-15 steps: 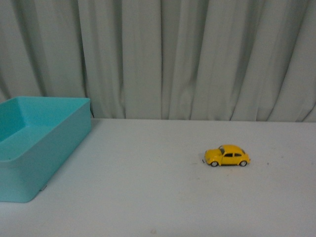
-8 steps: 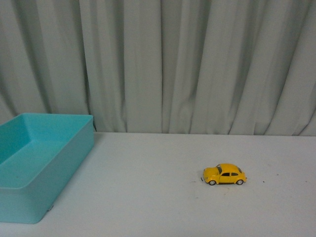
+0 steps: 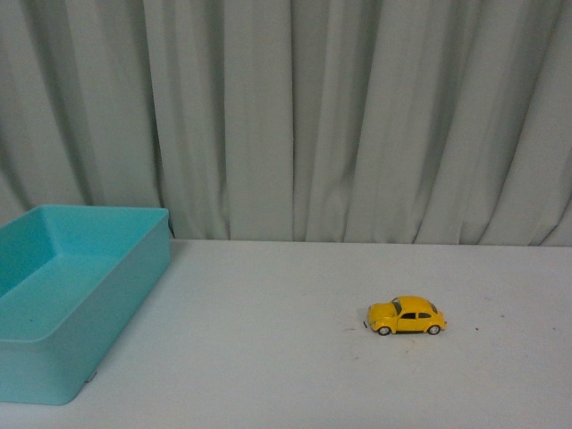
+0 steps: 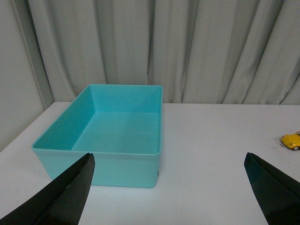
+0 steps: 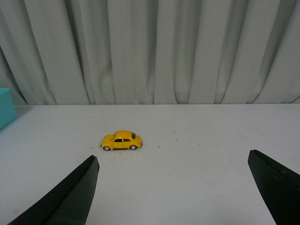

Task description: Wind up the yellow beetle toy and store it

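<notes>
Both left gripper (image 4: 167,158) and right gripper (image 5: 173,155) gape empty; yellow beetle toy (image 5: 121,140) sits untouched ahead of the right, so reaching likely comes first.

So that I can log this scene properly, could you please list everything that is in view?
yellow beetle toy: one, yellow, on its wheels on the table, right of centre in the front view.
bin: one, teal, empty, on the table's left side, apart from the toy.
table: one, white, under both.
curtain: one, pale grey-green, pleated, behind the table.
left pincer: one, black fingers, open, above the table facing the bin.
right pincer: one, black fingers, open, above the table facing the toy.
</notes>
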Robot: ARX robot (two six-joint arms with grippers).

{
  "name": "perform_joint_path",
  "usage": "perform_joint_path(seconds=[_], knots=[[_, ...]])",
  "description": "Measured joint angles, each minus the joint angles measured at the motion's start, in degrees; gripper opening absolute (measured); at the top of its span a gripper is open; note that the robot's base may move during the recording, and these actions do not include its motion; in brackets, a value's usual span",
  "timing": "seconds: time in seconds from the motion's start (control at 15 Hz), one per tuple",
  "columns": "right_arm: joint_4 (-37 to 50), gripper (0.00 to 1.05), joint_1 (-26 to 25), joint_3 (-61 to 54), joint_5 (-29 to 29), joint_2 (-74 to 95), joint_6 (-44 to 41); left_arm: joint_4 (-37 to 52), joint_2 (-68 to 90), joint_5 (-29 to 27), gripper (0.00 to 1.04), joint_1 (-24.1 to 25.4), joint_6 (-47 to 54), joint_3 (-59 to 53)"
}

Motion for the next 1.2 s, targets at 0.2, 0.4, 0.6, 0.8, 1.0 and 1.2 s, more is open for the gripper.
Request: perform_joint_path(seconds=[0.2, 0.4, 0.6, 0.8, 1.0, 1.2], knots=[[0.0, 0.98, 0.0, 0.0, 0.0, 0.0, 0.0, 0.0, 0.0, 0.0, 0.98, 0.0, 0.0, 0.0], [0.0, 0.98, 0.0, 0.0, 0.0, 0.0, 0.0, 0.0, 0.0, 0.0, 0.98, 0.0, 0.0, 0.0], [0.0, 0.98, 0.0, 0.0, 0.0, 0.0, 0.0, 0.0, 0.0, 0.0, 0.98, 0.0, 0.0, 0.0], [0.0, 0.98, 0.0, 0.0, 0.0, 0.0, 0.0, 0.0, 0.0, 0.0, 0.98, 0.0, 0.0, 0.0], [0.0, 0.98, 0.0, 0.0, 0.0, 0.0, 0.0, 0.0, 0.0, 0.0, 0.98, 0.0, 0.0, 0.0], [0.0, 0.98, 0.0, 0.0, 0.0, 0.0, 0.0, 0.0, 0.0, 0.0, 0.98, 0.0, 0.0, 0.0]])
